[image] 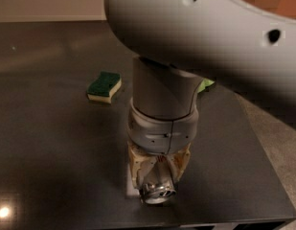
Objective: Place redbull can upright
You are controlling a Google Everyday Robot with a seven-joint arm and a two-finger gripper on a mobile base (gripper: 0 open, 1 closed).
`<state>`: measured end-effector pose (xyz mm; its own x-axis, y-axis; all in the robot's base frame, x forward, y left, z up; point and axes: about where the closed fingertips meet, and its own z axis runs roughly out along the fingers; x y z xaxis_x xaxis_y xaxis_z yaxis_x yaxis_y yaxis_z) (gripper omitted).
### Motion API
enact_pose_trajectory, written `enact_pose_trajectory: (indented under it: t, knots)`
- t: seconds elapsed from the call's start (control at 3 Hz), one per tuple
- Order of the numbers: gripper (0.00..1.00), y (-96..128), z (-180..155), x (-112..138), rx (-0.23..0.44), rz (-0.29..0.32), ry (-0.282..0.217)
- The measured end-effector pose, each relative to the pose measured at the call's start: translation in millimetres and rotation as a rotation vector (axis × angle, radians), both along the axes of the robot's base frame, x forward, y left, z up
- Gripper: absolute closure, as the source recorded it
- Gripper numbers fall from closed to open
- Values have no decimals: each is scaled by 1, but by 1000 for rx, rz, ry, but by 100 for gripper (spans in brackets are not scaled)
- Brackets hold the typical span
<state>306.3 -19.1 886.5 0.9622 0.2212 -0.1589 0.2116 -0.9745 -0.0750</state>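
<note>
My claw (158,180) hangs low over the front part of the tabletop (51,143), pointing down and a little towards the camera. Its pale fingers (136,169) are closed in on the can (157,193), one on either side, so I read the can as gripped. What I see best of the can is its shiny silver end, round and facing the camera. Part of its silver body shows between the fingers, so it looks tipped rather than standing. I cannot tell whether its lower edge touches the tabletop or hangs just above it. It sits close to the front edge, roughly in the middle from left to right.

Above the claw the grey wrist and the thick arm (162,99) rise and sweep off to the upper right, filling much of my view. A green and yellow sponge (104,86) lies flat well behind and to the left of the claw. A bit of something bright green (208,84) peeks out behind the arm on the right, too hidden to name. A lamp glare (3,212) shows at the near left corner, and speckled floor (277,133) lies beyond the right edge.
</note>
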Motion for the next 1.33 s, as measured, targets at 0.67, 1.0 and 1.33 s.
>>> enact_pose_trajectory:
  t: [0.67,1.0,1.33]
  knots:
    - [100,18,27,6,62,-317,-11]
    - [100,25,33,8,60,-416,-8]
    - [100,36,44,9,86,-477,-35]
